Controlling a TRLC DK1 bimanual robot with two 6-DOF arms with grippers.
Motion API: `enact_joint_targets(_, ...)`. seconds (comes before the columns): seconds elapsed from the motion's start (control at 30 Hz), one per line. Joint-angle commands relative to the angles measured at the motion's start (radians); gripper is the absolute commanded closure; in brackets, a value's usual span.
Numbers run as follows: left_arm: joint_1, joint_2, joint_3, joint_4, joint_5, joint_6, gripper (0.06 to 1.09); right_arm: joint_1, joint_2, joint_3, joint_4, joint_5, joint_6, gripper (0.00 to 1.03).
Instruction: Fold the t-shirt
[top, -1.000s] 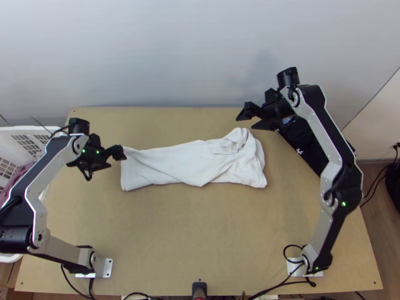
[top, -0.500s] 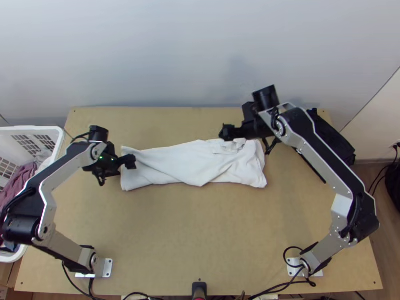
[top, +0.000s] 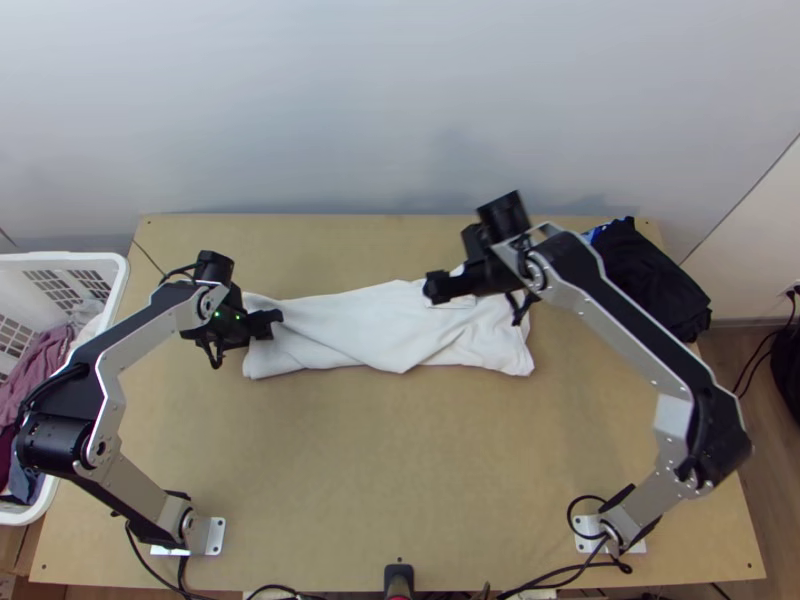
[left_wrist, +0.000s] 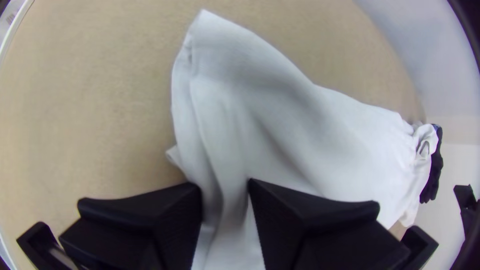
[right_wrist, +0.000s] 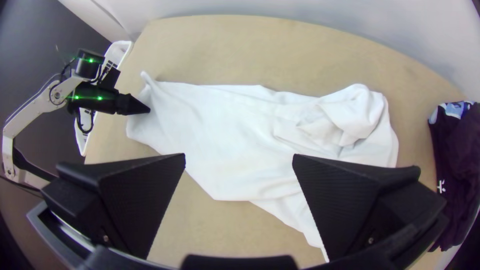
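Observation:
The white t-shirt (top: 365, 325) lies as a long folded strip across the table, its right end bunched. At its left end is my left gripper (top: 272, 322), partly open. In the left wrist view, the left gripper (left_wrist: 225, 185) has raised folds of the shirt (left_wrist: 300, 130) between its fingers, with a gap still between the tips. My right gripper (top: 432, 290) is over the shirt's bunched part. The right wrist view shows the right gripper (right_wrist: 239, 157) wide open above the shirt (right_wrist: 225, 135), nothing held between its fingers; loose folds lie beyond.
A white laundry basket (top: 122, 275) with clothes inside stands at the table's left. Dark folded clothing (top: 655, 280) lies at the back right corner. Bare wood (top: 400, 470) spans the near part of the table, between the two arm bases.
The left gripper has moved right onto the shirt's left end, its fingers closer together. My right gripper has moved left and nearer, over the shirt. The shirt has hardly moved.

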Motion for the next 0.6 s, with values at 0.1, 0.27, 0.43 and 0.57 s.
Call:
enact_joint_targets(0.1,-0.013,-0.058,-0.022,0.038,-0.022,-0.044,1.05,0.113,0.159,-0.033,0.076,0.002,-0.010,0.03)
enact_joint_targets(0.27,-0.011,-0.103,-0.020,0.034,-0.022,-0.057,1.05,0.132,0.297,-0.036,0.134,0.002,-0.010,0.03)
enact_joint_targets(0.43,-0.011,-0.144,-0.010,0.033,-0.022,-0.080,1.05,0.129,0.369,-0.051,0.177,0.002,-0.004,0.03)
enact_joint_targets(0.57,-0.006,-0.150,0.009,0.033,-0.022,-0.090,1.05,0.121,0.411,-0.084,0.192,0.002,-0.009,0.03)
